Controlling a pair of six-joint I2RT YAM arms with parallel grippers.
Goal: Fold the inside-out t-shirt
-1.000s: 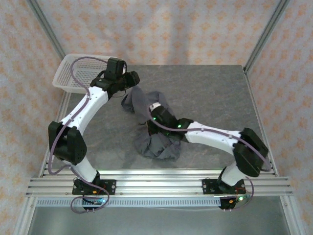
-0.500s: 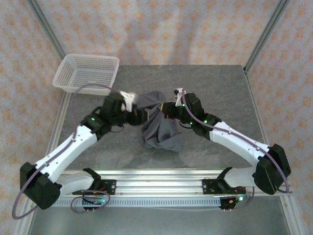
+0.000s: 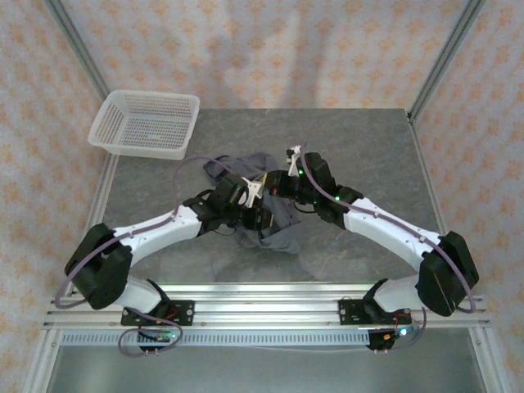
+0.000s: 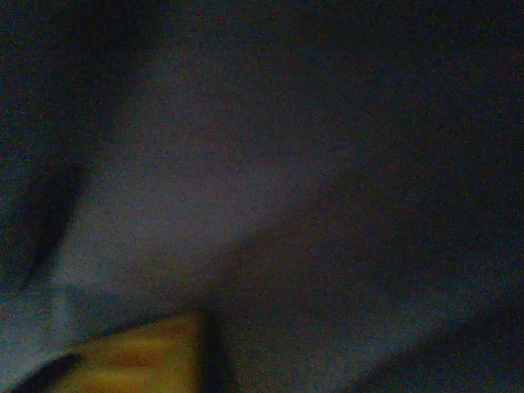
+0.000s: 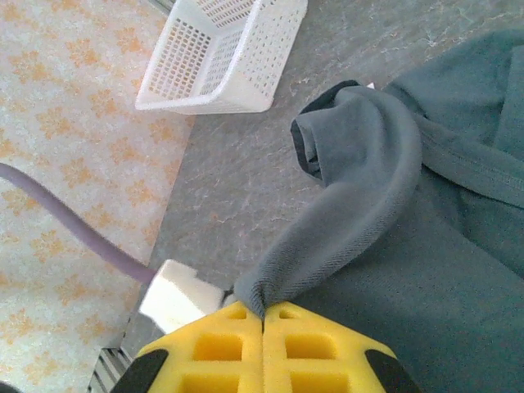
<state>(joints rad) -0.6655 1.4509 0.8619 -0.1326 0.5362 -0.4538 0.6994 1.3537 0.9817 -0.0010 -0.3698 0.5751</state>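
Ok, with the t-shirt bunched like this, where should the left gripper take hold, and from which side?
Probably the hanging cloth just below the right gripper's pinch, approached low from the left. That part of the t-shirt hangs down, and the right gripper pinches its upper end.

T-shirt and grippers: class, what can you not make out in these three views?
- Left wrist view: dark, blurred t-shirt cloth lies against the lens, so it is unclear whether the left gripper is open or shut.
- Top view: both grippers overlie the bunched cloth's middle; collar and sleeves are indistinguishable.
- Right wrist view: the right gripper pinches a fold; the right edge cuts off the rest.
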